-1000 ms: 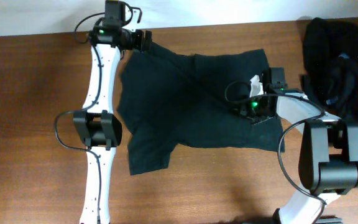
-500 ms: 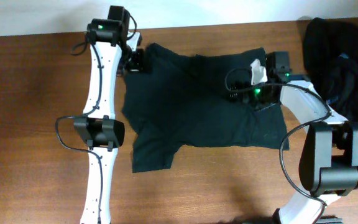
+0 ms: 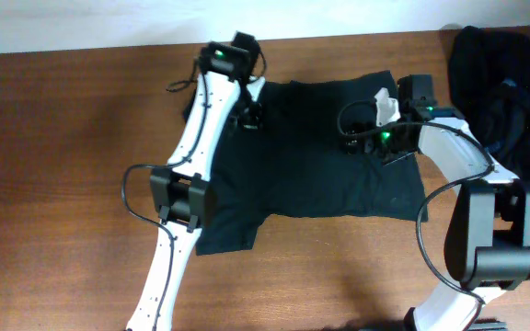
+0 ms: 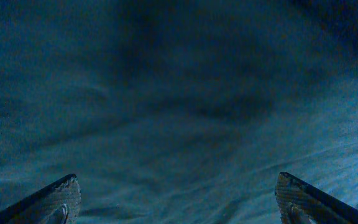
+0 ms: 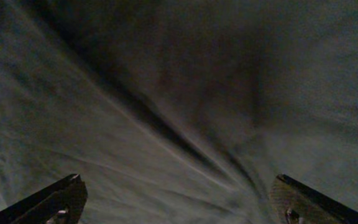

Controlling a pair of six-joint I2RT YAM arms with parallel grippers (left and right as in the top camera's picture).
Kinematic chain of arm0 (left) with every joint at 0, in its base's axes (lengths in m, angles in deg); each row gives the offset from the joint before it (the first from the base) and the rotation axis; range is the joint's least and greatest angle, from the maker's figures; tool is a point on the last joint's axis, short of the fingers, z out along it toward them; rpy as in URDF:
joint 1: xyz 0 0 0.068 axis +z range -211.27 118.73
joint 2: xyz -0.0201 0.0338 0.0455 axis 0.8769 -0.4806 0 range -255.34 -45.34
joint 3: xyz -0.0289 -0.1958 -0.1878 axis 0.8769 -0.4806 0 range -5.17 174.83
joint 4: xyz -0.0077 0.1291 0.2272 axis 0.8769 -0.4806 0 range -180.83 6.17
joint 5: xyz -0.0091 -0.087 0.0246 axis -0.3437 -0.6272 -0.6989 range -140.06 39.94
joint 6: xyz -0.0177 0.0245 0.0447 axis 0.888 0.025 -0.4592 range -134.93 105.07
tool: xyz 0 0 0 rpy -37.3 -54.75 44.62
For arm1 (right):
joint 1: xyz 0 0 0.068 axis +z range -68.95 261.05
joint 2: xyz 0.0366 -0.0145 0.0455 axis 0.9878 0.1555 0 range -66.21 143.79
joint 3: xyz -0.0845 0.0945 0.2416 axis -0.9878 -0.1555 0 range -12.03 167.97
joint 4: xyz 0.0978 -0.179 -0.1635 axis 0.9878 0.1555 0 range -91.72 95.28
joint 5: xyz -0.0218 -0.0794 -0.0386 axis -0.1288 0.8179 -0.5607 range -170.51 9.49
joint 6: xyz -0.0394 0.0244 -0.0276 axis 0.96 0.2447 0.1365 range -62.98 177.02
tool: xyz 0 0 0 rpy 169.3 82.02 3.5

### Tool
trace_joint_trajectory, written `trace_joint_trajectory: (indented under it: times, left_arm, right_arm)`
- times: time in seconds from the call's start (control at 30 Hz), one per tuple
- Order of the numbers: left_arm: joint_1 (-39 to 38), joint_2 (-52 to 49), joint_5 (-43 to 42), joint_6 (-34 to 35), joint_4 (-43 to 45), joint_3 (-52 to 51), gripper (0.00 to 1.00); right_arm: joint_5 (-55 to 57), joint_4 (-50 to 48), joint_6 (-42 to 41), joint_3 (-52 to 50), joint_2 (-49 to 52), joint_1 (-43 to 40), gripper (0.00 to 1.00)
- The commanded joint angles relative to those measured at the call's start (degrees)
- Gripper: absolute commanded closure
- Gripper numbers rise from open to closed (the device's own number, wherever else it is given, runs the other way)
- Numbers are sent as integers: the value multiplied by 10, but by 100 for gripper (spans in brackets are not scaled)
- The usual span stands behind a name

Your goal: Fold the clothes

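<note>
On the wooden table, overhead view, we record a black short-sleeved T-shirt spread mostly flat at centre. One sleeve juts out at its lower-left corner, and light creases run across the body. Fabric is plain, with no print noted. At the far-right edge, apart from the shirt, sits a heap of dark garments, bunched and unfolded, w/ a small pale mark on top. We cannot tell how many items it holds.

Left arm: reaches from the near edge diagonally up and to the right, over the shirt's upper-left area. Left gripper points down at the cloth. In the wrist view the left gripper has its fingertips spread wide at the frame corners, w/ only rumpled fabric between them and nothing gripped.

Right arm: rises from the near-right corner, bends left, and ends over the shirt's upper-right area. Right gripper is likewise over the cloth. In the wrist view the right gripper is fully parted, w/ creased fabric below and nothing held. Contact w/ the cloth cannot be confirmed for either arm.
</note>
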Motion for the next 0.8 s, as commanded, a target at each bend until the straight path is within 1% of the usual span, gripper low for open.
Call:
trace_joint_trajectory:
  times: [0.0, 0.13, 0.33, 0.4, 0.53, 0.63, 0.77]
  left_arm:
    - [-5, 18, 26, 14, -2, -31, 1]
    - [-10, 49, 66, 20, -2, -75, 1]
    - [-25, 110, 77, 31, -2, -174, 1]
    - [-37, 126, 104, 39, -2, -223, 1]
    - [-54, 153, 167, 83, -2, -300, 1]
    - [-61, 165, 172, 93, 9, -331, 1]
    - [-63, 167, 172, 95, 52, -365, 1]
  right_arm:
    - [10, 7, 8, 6, -5, -23, 1]
    - [5, 21, 3, 6, -5, -47, 1]
    - [-2, 24, 3, 6, -5, -56, 1]
    - [-1, 24, 3, 6, -5, -56, 1]
    - [-1, 24, 3, 6, -5, -56, 1]
    - [-1, 23, 3, 6, -5, -56, 1]
    - [-1, 24, 3, 6, -5, -56, 1]
